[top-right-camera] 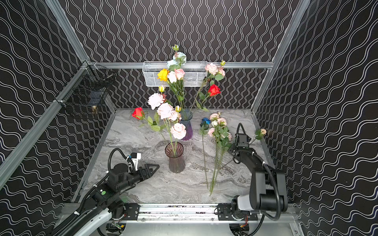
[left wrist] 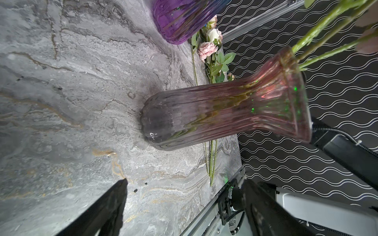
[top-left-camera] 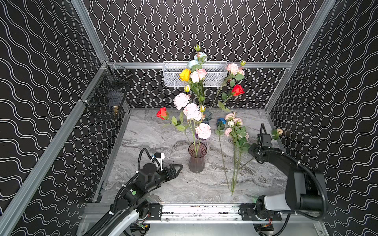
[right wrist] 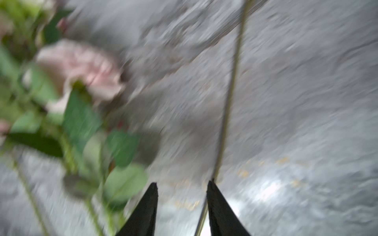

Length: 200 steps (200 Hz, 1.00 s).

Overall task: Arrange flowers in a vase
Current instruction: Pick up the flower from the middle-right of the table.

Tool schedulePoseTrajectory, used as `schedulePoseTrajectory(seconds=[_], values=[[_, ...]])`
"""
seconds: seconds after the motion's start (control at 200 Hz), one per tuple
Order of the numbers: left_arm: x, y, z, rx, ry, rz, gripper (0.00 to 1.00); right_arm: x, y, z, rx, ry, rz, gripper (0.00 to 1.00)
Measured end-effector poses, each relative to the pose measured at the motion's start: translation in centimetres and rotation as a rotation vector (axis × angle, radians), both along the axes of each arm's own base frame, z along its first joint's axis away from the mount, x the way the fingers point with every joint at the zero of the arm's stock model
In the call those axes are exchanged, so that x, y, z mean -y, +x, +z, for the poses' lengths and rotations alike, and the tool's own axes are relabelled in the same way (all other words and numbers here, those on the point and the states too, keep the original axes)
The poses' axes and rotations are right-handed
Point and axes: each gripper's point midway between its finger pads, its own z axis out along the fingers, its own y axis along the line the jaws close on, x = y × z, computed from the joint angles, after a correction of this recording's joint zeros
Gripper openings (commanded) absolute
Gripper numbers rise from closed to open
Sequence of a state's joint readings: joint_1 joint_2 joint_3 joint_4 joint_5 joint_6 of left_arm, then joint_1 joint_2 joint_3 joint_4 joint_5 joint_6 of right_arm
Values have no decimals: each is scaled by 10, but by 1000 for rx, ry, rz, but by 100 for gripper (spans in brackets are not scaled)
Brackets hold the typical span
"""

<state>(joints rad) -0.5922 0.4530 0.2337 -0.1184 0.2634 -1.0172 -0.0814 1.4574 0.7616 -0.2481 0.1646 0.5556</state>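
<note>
Hovering over loose flowers [top-left-camera: 237, 132] at right, the right gripper [right wrist: 182, 185] gapes, gripping nothing. The left gripper [top-left-camera: 178, 169] sits open beside the vase [top-left-camera: 196, 161], perhaps to steady it

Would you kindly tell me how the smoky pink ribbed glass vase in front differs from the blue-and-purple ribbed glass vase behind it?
Colour: the smoky pink ribbed glass vase fades from pink to grey, the blue-and-purple ribbed glass vase from blue to purple.
Place: the pink vase stands in front, the purple one farther back.
Contents: the purple vase holds a yellow rose, the pink vase none.
Both stand upright with flared mouths.
</note>
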Motion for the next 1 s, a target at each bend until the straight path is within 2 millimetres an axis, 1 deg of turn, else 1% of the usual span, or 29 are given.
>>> schedulePoseTrajectory(seconds=[0.115,0.2,0.27,0.31,0.375,0.445,0.546,0.591,0.656,0.686,0.746,0.811,0.916,1.001], values=[[2,1,-5,-9,2,-8,91,28,25,8,-2,-68,-75,45],[4,2,-4,-3,0,-12,91,47,40,0,-59,-95,-112,42],[4,3,-1,9,-6,-15,91,57,44,-5,-92,-122,-128,41],[5,3,1,18,-9,-16,92,58,41,-6,-108,-129,-131,41],[6,4,2,31,-15,-17,92,59,33,-10,-129,-134,-130,37],[6,5,-1,32,-12,-19,92,62,27,-16,-155,-132,-135,33],[9,5,-3,31,-9,-36,92,64,28,-28,-200,-115,-122,29],[10,5,-5,25,-6,-41,92,61,27,-34,-215,-102,-110,27],[12,5,-6,16,-2,-51,92,60,27,-38,-223,-92,-101,25],[13,5,-5,18,-4,-55,92,60,29,-39,-222,-89,-95,21],[15,6,-6,15,-5,-61,92,60,35,-40,-210,-80,-79,8],[15,6,-5,17,-8,-65,92,60,41,-40,-185,-74,-70,1],[16,6,1,43,-7,-71,92,58,42,-39,-169,-67,-48,0],[16,7,13,74,-12,-74,92,53,36,-37,-176,-49,-32,0]])
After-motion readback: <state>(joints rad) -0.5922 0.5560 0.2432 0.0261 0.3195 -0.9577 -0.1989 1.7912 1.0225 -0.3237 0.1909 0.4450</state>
